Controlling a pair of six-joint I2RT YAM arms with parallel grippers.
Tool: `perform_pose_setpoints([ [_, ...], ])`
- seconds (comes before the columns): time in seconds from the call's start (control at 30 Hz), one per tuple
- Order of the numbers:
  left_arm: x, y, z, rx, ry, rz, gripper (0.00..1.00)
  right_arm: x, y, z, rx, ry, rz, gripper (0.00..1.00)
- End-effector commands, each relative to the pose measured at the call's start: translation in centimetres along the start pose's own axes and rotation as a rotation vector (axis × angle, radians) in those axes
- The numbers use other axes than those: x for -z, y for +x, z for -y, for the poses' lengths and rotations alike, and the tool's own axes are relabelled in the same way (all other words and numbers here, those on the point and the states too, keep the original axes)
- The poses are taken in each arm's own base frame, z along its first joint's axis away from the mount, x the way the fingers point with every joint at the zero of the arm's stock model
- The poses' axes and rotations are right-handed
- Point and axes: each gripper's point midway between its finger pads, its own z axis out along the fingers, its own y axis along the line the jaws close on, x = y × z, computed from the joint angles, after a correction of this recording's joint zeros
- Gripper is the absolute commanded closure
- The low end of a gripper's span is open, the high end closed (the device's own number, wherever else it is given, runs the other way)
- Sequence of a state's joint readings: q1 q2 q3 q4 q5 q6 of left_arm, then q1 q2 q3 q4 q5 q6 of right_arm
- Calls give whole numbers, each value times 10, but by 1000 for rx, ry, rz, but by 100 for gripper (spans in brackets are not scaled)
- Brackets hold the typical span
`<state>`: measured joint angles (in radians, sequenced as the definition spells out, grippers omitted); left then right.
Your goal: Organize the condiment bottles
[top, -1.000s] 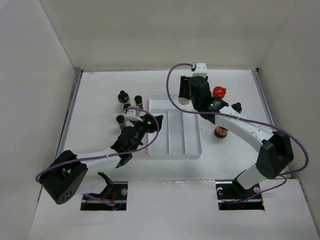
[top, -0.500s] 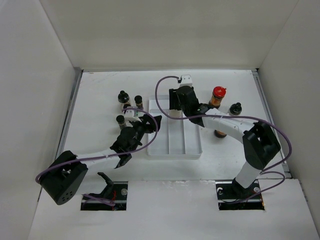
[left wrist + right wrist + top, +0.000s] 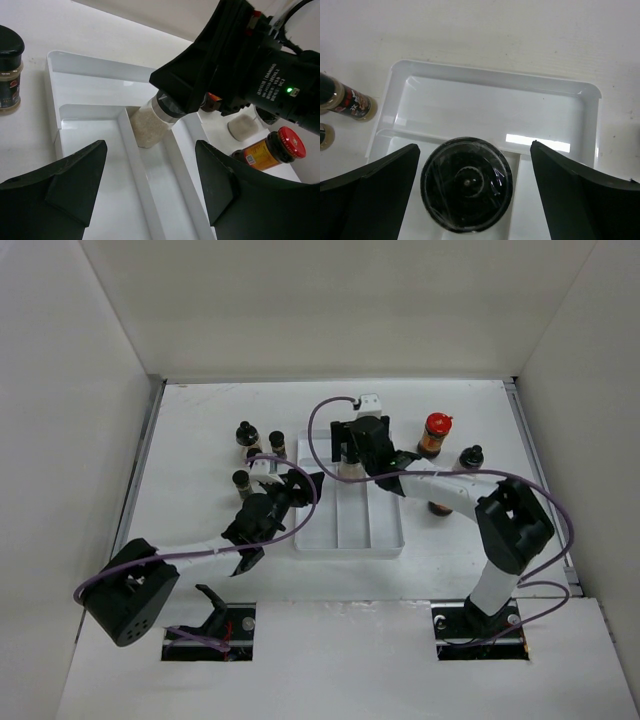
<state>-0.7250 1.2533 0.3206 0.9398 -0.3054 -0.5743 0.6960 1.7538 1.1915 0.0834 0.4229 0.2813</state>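
My right gripper point(image 3: 350, 453) hangs over the far end of the white tray point(image 3: 385, 532). Its jaws stand apart round the black cap point(image 3: 466, 184) of a whitish bottle point(image 3: 150, 125), with a gap on the right side. The bottle's base sits in the tray by a divider. My left gripper point(image 3: 302, 485) is open and empty at the tray's left edge. A red-capped brown bottle point(image 3: 436, 428) and a black-capped jar point(image 3: 470, 455) stand right of the tray. Another brown bottle point(image 3: 438, 507) is half hidden by the right arm. Four black-capped jars point(image 3: 243, 432) stand to the left.
The tray has long compartments split by raised dividers point(image 3: 137, 170). The right arm's cable point(image 3: 318, 420) loops above the tray. White walls enclose the table on three sides. Two jars point(image 3: 349, 102) show left of the tray in the right wrist view.
My right gripper has moved left from beside the red-capped bottle to over the tray's far end, whitish bottle under it. The left arm has not moved.
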Motion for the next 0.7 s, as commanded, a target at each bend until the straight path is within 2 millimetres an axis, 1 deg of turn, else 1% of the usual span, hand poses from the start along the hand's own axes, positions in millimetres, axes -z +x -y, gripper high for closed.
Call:
perform_pose_setpoints([
  [0.0,-3,-12,12,29,43,46,30,26,-48,-3,-56,-23,136,0],
  [0.1,-3,-12,15,26,49,45,30,53,-60,8,-84,-24,172,0],
  [0.13,-3,-12,15,25,51,44,30,64,-60,16,-101,-12,185,3],
  [0.17,-3,-11,15,24,49,42,30,74,-60,27,-123,11,199,10],
  [0.2,-4,-11,14,25,47,42,30,84,-59,40,-150,41,211,21],
  [0.23,-4,-10,14,28,48,41,30,95,-57,54,-174,73,225,36],
  [0.27,-3,-10,15,29,50,40,30,107,-54,72,-200,120,241,53],
  [0.3,-3,-10,16,29,54,37,30,118,-50,90,-227,174,256,66],
  [0.33,-4,-9,16,29,55,34,30,129,-44,107,-250,233,265,72],
  [0.37,-5,-7,17,27,56,29,30,140,-38,125,-271,293,270,74],
  [0.4,-6,-6,17,28,55,26,30,148,-30,141,-282,350,263,74],
  [0.43,-6,-6,17,28,57,25,30,154,-20,156,-284,406,246,68],
  [0.5,-5,-7,17,32,58,27,30,164,-3,182,-302,497,216,47],
  [0.57,-5,-7,17,35,58,29,30,169,12,196,-329,540,187,24],
  [0.6,-5,-7,16,35,56,29,30,169,17,201,-335,556,175,15],
  [0.67,-5,-7,15,40,52,28,30,168,23,208,-324,585,153,7],
])
